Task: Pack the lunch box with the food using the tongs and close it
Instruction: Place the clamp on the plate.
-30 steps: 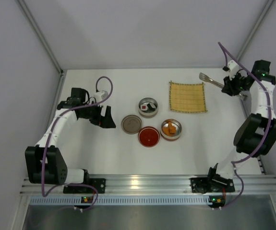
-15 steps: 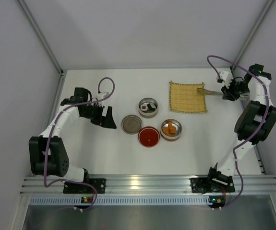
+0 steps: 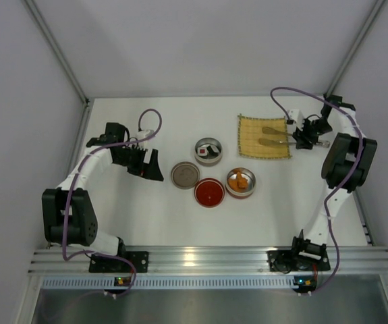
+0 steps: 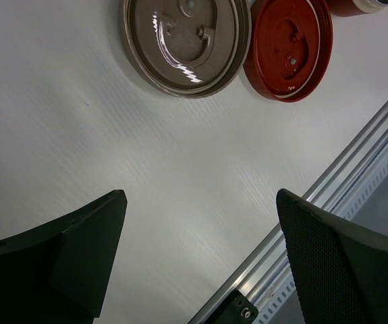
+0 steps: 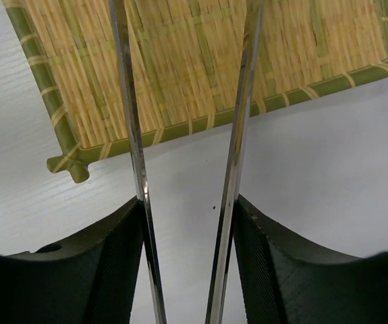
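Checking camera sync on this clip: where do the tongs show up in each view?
Top external: tongs at upper right, tips over the yellow mat, handle end in the right gripper.
Left wrist: not in view.
Right wrist: both arms run up mid-frame between the fingers, over the mat.
Shared landmark: the mat; left wrist shares the grey and red lids with the top view.

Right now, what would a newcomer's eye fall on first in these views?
The silver tongs in the right gripper, tips spread over the yellow mat, far right. Mid-table, a sushi tin and a tin of orange pieces sit open beside a grey lid and a red lid; the left gripper hangs open to their left.
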Robot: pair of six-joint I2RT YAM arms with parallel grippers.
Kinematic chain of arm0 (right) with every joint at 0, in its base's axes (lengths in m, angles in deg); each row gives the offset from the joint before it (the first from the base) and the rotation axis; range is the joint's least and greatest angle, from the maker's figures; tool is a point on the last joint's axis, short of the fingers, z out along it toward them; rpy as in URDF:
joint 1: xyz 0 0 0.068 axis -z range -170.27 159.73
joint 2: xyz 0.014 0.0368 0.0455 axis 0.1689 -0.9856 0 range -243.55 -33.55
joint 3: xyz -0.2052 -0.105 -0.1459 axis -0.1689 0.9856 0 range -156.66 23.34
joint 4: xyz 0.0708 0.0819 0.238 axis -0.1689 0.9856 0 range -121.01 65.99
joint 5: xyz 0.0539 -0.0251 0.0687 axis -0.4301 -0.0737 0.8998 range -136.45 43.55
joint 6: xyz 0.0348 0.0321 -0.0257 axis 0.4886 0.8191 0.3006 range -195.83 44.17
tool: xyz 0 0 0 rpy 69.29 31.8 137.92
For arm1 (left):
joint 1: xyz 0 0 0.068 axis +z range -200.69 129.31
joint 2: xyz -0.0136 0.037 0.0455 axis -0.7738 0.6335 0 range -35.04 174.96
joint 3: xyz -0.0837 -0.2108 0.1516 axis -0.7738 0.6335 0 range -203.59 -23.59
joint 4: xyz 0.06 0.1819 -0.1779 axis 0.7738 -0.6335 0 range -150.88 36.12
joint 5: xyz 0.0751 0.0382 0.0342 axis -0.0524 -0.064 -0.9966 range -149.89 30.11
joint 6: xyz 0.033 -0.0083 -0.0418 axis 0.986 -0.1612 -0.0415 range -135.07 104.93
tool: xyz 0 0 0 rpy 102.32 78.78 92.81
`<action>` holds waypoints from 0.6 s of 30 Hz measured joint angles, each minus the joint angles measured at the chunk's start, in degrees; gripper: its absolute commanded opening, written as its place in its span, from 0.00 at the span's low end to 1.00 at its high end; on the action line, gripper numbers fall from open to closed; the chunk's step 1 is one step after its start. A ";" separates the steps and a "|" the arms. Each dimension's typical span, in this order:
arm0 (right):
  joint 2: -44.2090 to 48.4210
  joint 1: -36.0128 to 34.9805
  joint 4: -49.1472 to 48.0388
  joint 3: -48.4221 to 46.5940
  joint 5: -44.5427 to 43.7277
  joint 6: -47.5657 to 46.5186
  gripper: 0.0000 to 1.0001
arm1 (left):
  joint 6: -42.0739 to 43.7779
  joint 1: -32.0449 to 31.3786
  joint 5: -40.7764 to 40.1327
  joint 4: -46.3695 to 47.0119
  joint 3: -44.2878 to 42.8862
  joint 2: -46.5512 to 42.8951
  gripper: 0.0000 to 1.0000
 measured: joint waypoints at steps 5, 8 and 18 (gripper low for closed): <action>-0.76 0.04 -0.20 0.00 -1.29 0.02 0.77 | 0.39 0.00 -0.63 0.00 0.00 0.00 0.96; -0.76 0.04 -0.26 -0.04 -1.46 0.28 0.91 | 0.83 0.00 -1.49 0.02 0.00 -0.04 0.96; 1.36 0.04 0.68 -0.76 1.03 3.87 1.00 | 1.68 0.00 -3.69 0.17 0.04 -3.87 0.93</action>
